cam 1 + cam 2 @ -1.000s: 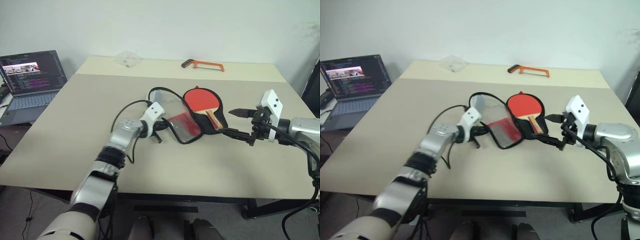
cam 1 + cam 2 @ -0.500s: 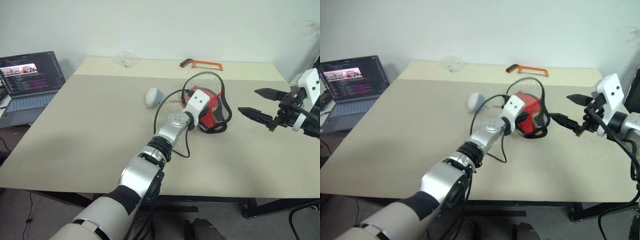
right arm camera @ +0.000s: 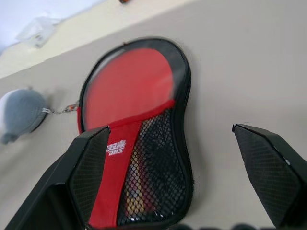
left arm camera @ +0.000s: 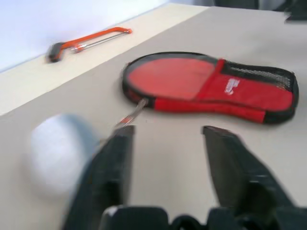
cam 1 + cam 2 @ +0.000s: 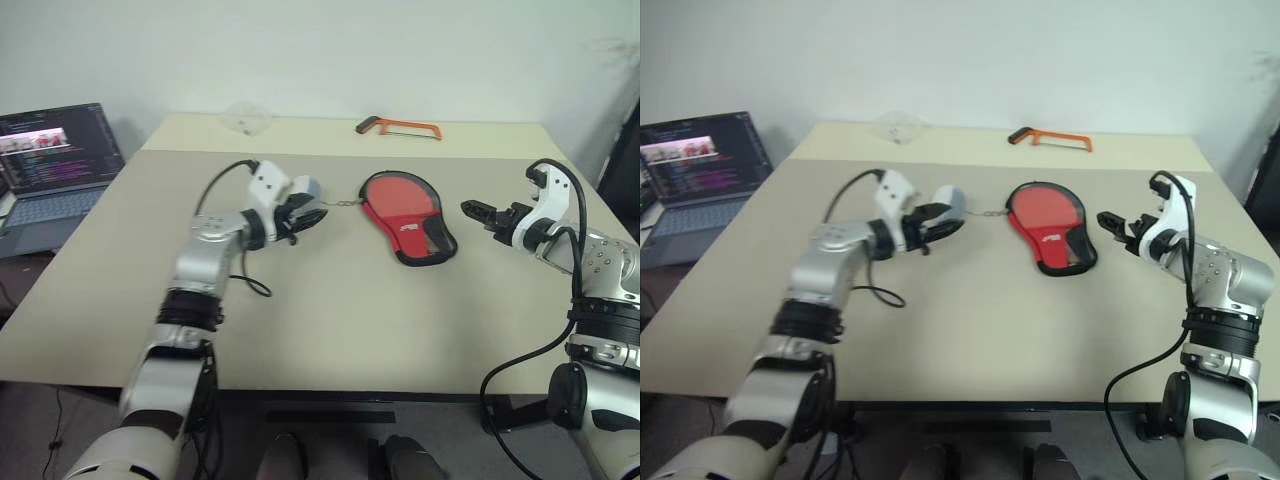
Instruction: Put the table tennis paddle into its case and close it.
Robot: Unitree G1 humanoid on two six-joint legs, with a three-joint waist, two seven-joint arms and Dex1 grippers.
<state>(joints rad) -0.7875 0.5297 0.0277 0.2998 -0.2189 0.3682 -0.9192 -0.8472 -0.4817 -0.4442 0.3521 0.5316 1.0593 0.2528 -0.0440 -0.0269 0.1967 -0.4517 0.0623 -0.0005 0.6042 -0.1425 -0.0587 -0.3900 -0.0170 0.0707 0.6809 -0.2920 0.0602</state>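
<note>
The case [image 5: 400, 205] lies flat and closed at mid-table, red with a white logo and a black mesh panel, also seen in the wrist views [image 4: 201, 86] [image 3: 129, 91]. The table tennis paddle is inside, showing through the clear window. A small chain links the case to a grey fuzzy lump [image 5: 312, 188]. My left gripper [image 5: 308, 212] hovers left of the case beside the lump, open with nothing between its fingers [image 4: 168, 132]. To the right of the case my right gripper [image 5: 480, 215] points at it, wide open and empty [image 3: 170, 130].
An orange hacksaw [image 5: 397, 126] and a clear plastic piece [image 5: 243, 117] lie near the table's far edge. An open laptop [image 5: 55, 150] stands on a lower surface off the left side. A black cable loops from my left wrist onto the table [image 5: 250, 285].
The case lay open with the paddle showing; my left gripper swung the flap over it, let go and drew back left. The right gripper came in closer and rolled. The case now lies closed.
</note>
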